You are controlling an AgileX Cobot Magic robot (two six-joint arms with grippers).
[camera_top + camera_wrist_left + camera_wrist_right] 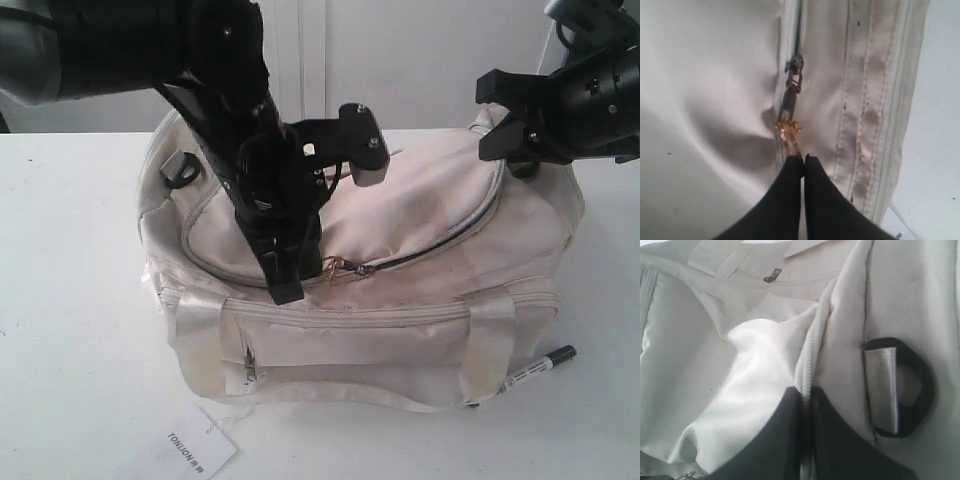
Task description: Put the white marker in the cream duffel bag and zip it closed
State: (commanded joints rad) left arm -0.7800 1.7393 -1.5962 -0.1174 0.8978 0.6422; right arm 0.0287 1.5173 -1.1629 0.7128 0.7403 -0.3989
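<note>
White table [70,300]: white marker [540,366] lies at four o'clock from left gripper [803,159], axis eight-to-two, on the right arm's side; left gripper pinches ring pull [790,134], right gripper [807,392] clamps cream duffel bag [420,210] seam

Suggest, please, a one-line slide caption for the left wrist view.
Left gripper pinching the gold ring pull of the top zipper on the cream duffel bag.
</note>
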